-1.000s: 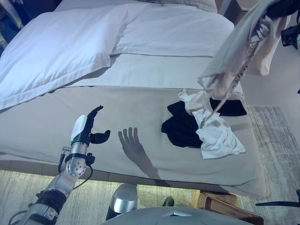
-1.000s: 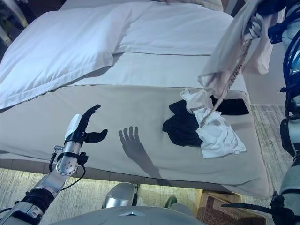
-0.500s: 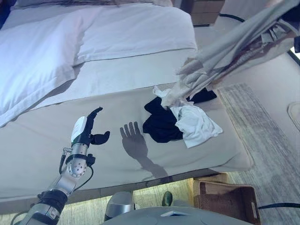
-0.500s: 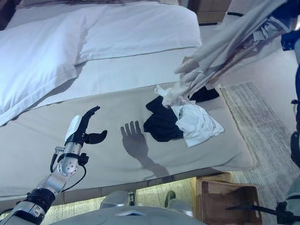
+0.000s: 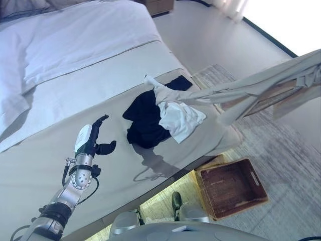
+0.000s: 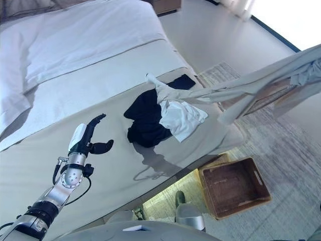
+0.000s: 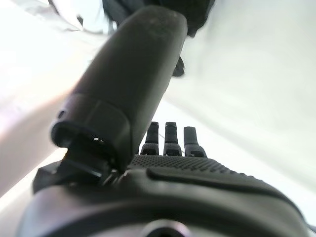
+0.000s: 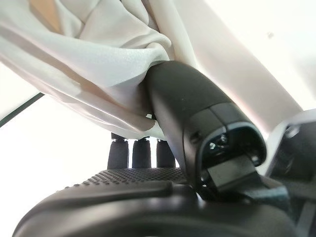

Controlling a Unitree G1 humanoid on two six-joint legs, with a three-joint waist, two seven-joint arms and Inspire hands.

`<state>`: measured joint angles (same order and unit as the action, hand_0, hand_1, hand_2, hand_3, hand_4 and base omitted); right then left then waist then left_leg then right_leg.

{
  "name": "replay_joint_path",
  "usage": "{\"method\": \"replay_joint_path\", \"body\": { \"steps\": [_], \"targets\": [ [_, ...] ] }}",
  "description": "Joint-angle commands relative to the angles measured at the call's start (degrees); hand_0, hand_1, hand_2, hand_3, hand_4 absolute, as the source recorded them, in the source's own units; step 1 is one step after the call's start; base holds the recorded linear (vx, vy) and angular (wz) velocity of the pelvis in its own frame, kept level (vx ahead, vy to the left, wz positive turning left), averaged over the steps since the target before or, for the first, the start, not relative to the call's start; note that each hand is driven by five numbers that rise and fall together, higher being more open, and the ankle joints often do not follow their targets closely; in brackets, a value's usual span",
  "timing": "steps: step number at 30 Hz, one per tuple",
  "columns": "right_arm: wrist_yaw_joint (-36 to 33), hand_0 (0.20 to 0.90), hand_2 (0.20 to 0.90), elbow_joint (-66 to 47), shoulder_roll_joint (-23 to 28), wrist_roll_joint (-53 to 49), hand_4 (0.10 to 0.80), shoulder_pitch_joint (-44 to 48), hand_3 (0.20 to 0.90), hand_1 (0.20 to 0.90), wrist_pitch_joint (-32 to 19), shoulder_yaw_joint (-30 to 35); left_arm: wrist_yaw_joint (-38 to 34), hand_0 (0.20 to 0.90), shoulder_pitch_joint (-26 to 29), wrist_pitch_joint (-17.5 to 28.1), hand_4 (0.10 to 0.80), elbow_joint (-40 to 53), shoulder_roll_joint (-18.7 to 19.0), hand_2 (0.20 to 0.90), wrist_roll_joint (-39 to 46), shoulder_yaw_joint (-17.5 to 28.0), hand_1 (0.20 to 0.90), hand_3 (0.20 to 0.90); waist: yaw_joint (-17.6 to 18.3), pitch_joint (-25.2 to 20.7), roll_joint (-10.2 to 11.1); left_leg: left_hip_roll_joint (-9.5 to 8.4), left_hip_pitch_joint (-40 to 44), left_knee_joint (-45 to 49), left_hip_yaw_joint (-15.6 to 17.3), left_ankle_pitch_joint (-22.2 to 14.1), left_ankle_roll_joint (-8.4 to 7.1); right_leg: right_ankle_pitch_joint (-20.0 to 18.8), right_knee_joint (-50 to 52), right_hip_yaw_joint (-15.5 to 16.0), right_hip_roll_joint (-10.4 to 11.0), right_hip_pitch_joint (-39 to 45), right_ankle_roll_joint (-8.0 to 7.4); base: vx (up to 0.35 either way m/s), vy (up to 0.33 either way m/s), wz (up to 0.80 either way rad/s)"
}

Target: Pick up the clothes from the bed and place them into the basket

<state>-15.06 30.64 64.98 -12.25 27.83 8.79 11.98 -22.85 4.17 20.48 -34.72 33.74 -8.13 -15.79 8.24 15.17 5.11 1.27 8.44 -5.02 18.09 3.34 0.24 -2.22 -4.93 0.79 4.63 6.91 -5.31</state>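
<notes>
Hovering just above the near part of the bed (image 5: 60, 90), the left hand (image 5: 90, 140) has its fingers straight and its thumb spread, holding nothing; it stands well apart from the clothes. Nearest the robot on the floor, off the bed's near right corner, the brown woven basket (image 5: 253, 198) sits on the striped rug (image 5: 296, 160) with nothing showing inside it. On the bed beyond the left hand lies a pile of clothes: a black garment (image 5: 143, 118) and, touching it on its right side, a crumpled white garment (image 5: 180, 118). A long beige garment (image 5: 251, 85) stretches from that pile out past the bed's right edge and through the air above the rug, its low end touching the white garment on the bed. Its raised end is gathered in the right hand (image 8: 192, 113), whose thumb and fingers, in the right wrist view, are curled round bunched cloth; that hand itself lies outside both eye views. Farther up the bed a white duvet (image 5: 75, 40) covers the mattress, and bare pale floor (image 5: 210, 35) lies beyond the rug.
</notes>
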Motion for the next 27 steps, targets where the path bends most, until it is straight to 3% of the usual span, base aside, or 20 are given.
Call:
{"method": "replay_joint_path", "body": {
  "steps": [1,4,19,25,27],
  "targets": [
    [-4.8,0.3,0.3,-4.2,12.3,1.1,0.1,-1.0,0.2,0.3,-4.6,4.0,-1.8,0.9,2.1,6.0,0.8,-1.4,1.1,0.9,-1.6,0.4,0.9,0.9,-0.2,-10.7,-0.3,1.65,0.3,4.6,-3.0,-9.0,-1.02,2.3,5.3,1.3,-1.8,-4.8,-0.85,-0.055,-0.004,-0.31],
    [-4.3,0.3,0.3,-4.1,12.7,0.4,0.1,-7.9,0.2,0.3,-4.8,10.6,-1.5,0.9,2.9,6.1,0.8,-2.0,1.0,0.9,-2.0,0.0,0.9,0.9,1.6,-10.9,-0.5,1.86,0.4,4.4,-1.9,-9.1,-1.07,2.1,5.6,0.0,-2.3,-5.8,-1.03,-0.067,-0.017,-0.31],
    [-3.9,0.3,0.3,-1.0,13.1,-0.5,0.1,-26.6,0.2,0.3,-7.2,28.1,-1.7,0.9,5.8,4.7,0.8,-4.8,0.9,0.9,-2.1,-1.2,0.9,0.9,6.1,-11.4,-1.3,2.32,0.4,4.3,1.2,-9.4,-1.33,1.5,6.5,-3.0,-3.6,-8.3,-1.46,-0.022,-0.011,-0.13],
    [-1.0,0.3,0.3,-0.9,11.1,-0.5,0.1,-30.5,0.2,0.3,-8.8,30.5,-1.4,0.9,7.0,3.8,0.8,-4.6,0.9,0.9,-2.4,-1.3,0.9,0.9,6.7,-11.2,-1.2,2.55,-0.3,5.0,1.7,-9.7,-1.26,1.4,7.1,-3.5,-3.7,-9.3,-1.64,-0.017,-0.004,-0.09],
    [2.9,0.3,0.3,-1.3,9.3,-1.0,0.1,-30.8,0.2,0.3,-9.8,29.3,-1.3,0.9,7.3,4.0,0.8,-4.7,0.4,0.9,-2.7,-1.1,0.9,0.9,6.8,-11.0,-1.2,2.54,-0.4,5.2,1.8,-9.9,-1.16,1.3,7.1,-3.7,-3.7,-9.5,-1.68,-0.006,0.002,-0.07]
  ]
}}
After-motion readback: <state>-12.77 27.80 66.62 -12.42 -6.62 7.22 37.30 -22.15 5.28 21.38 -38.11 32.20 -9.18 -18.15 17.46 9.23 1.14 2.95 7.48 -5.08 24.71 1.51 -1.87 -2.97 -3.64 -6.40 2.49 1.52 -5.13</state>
